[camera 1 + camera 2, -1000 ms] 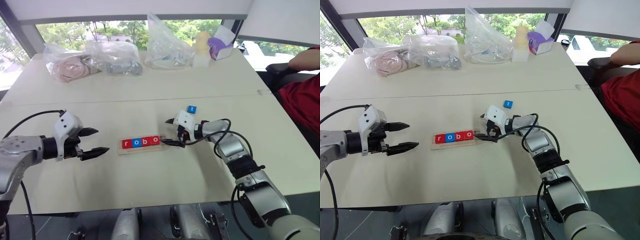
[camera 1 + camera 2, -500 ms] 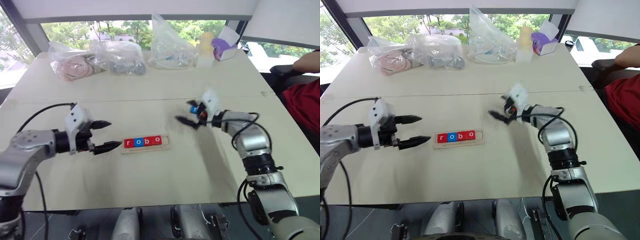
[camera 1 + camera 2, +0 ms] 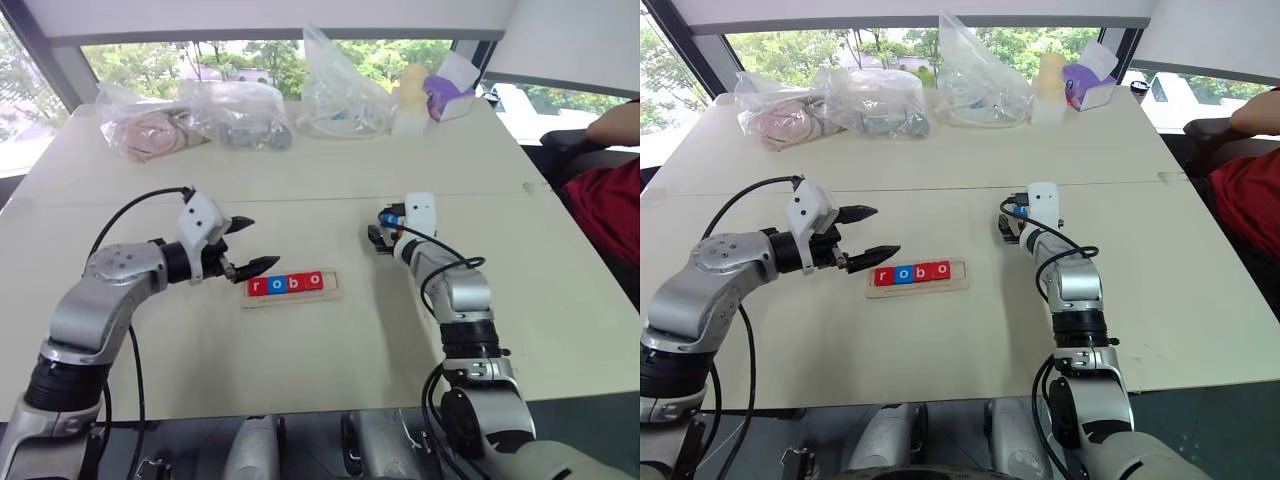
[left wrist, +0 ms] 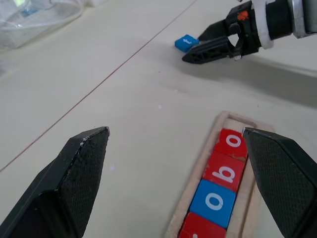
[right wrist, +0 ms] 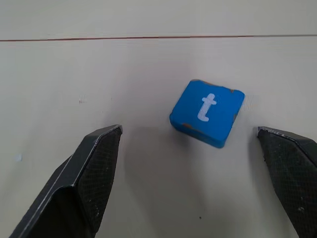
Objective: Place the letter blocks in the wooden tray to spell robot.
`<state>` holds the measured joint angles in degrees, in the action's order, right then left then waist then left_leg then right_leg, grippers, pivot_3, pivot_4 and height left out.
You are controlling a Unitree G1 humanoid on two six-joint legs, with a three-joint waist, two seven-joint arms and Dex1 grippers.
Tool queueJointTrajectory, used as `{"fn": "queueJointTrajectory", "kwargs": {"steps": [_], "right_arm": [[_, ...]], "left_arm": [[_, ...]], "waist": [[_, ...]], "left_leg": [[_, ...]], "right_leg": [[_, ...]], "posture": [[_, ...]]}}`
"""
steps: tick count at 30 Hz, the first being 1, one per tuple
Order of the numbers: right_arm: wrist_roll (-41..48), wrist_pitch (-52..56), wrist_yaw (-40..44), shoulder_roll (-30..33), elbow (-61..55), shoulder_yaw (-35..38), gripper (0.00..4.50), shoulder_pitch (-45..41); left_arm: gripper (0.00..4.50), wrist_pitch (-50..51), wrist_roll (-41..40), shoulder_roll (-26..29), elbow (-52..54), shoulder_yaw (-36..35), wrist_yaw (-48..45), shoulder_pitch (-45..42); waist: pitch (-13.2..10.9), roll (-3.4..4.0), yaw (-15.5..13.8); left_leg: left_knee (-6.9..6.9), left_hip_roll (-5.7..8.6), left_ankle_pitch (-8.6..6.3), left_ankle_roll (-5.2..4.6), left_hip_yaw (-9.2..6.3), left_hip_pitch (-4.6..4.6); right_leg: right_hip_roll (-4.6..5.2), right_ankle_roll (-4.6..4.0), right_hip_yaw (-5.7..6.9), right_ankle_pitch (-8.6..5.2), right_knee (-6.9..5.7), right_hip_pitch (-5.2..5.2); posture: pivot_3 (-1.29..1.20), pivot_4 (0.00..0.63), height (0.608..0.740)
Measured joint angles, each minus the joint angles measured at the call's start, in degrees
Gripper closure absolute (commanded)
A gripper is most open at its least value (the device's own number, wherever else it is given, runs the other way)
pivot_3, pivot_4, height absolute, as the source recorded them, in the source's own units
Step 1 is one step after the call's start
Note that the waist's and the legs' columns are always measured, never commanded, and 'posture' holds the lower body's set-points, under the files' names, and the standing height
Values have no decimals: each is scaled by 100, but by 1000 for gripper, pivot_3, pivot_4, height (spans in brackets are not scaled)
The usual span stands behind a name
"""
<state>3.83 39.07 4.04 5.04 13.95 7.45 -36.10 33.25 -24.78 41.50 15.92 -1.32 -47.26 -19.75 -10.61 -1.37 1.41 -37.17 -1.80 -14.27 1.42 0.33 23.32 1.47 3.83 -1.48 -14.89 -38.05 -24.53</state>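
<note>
Head views: narrow pale wooden tray (image 3: pixel 290 287) sits mid-table on the cream tabletop (image 3: pixel 300 360), holding four square letter tiles (image 3: pixel 286 284) reading r-o-b-o, red-blue-red-red; slot at its right end is empty. Left gripper (image 3: pixel 252 246) hovers just beside the tray's left end, fingers spread, holding nothing. Right gripper (image 3: pixel 1008 226) is well to the right of the tray and farther back, at the small blue square "t" tile (image 3: pixel 388 216). Left wrist view: the tray's free end and the r-o-b-o row lie between the spread black fingers (image 4: pixel 74 183), with the right gripper and blue tile in the distance. Right wrist view: blue "t" tile (image 5: pixel 207 112) lies flat on the table, skewed, between the wide-spread fingers (image 5: pixel 84 178) and nearer one finger than the other, untouched. Risk, my read: closing on a skewed, off-centre tile could spin it or pinch it corner-to-corner, and then it may jam on the tray rim or nudge the neighbouring "o".
</note>
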Motion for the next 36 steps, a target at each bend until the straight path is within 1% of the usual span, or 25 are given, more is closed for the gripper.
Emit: {"fn": "queueJointTrajectory", "kwargs": {"steps": [4,5,7,11,12,16,18,20,24,27,28,31,33,35,36], "right_arm": [[-124,-446,-405,-116,653,-29,49,-299],[-148,-550,-486,-123,804,-33,283,-361],[-189,-717,-631,-135,1085,-36,972,-501],[-249,-975,-759,-150,1429,-99,3003,-648],[-250,-992,-786,-149,1491,-101,3120,-683],[-252,-984,-820,-147,1489,-140,3120,-687],[-254,-861,-820,-143,1184,-156,3120,-538],[-253,-491,-768,-89,393,-224,3120,-115],[-135,938,-543,93,-1914,-313,3120,1048],[-10,2119,-493,71,-3738,-387,3120,1945],[12,2417,-492,18,-4103,-419,3120,2161],[89,2905,-495,-119,-4709,-531,3120,2602],[100,2941,-511,-232,-4835,-517,3120,2723],[78,2904,-524,-173,-4822,-530,3120,2740],[72,2852,-521,-118,-4800,-542,2092,2755]], "left_arm": [[0,4,26,-11,68,-6,9,116],[0,7,24,-15,117,-7,11,122],[0,26,-9,-15,225,-13,10,129],[0,14,-33,-15,353,-13,8,129],[0,11,-29,-15,354,-12,9,132],[0,8,-16,-15,355,-12,5,138],[0,18,-64,-18,389,-5,-32,139],[0,96,-166,6,527,23,-148,148],[0,125,-155,239,623,176,-369,204],[0,94,-171,147,501,216,-457,156],[0,84,-175,100,448,228,-483,131],[0,-1,-222,-55,428,289,-598,78],[0,-19,-230,-109,432,374,-705,105],[0,-34,-240,-171,432,468,-781,139],[0,-42,-234,-198,429,502,-788,152]], "waist": [[1,-1,32],[1,-2,41],[1,-2,59],[2,-2,91],[2,-2,91],[2,-3,96],[2,-3,91],[2,-2,70],[-1,2,62],[0,2,66],[0,2,87],[0,2,117],[0,2,115],[0,2,107],[0,1,105]], "left_leg": [[-4,-1,2,3,-1,-3],[-5,-1,2,3,-3,-3],[-5,0,2,4,-4,-3],[-4,0,2,3,-7,-4],[-4,0,2,4,-8,-3],[-4,0,2,3,-8,-3],[-2,-2,2,3,-13,-2],[5,-3,2,3,-25,5],[10,-1,1,3,-45,9],[10,-1,1,3,-48,5],[9,-1,1,2,-46,5],[6,-1,2,3,-41,-2],[3,-2,2,4,-41,-5],[1,-1,3,4,-40,-4],[1,0,3,5,-40,-2]], "right_leg": [[-2,0,0,0,0,4],[-2,0,0,0,0,6],[-1,0,0,0,0,8],[-2,0,1,0,-1,8],[-1,0,2,0,-1,8],[-1,0,2,0,0,9],[-1,0,4,0,0,9],[4,1,5,-1,5,7],[6,7,7,-7,7,2],[-2,5,10,-8,5,3],[-6,4,9,-8,7,3],[-6,-5,4,-11,6,4],[-8,-14,4,-15,6,8],[-7,-14,4,-16,6,8],[-6,-14,4,-16,7,8]], "posture": [[0,150,740],[0,150,740],[0,150,740],[0,150,740],[0,150,740],[0,150,740],[0,150,740],[0,150,740],[0,150,740],[0,150,740],[0,150,740],[0,150,740],[0,150,740],[0,150,740],[0,150,740]]}}
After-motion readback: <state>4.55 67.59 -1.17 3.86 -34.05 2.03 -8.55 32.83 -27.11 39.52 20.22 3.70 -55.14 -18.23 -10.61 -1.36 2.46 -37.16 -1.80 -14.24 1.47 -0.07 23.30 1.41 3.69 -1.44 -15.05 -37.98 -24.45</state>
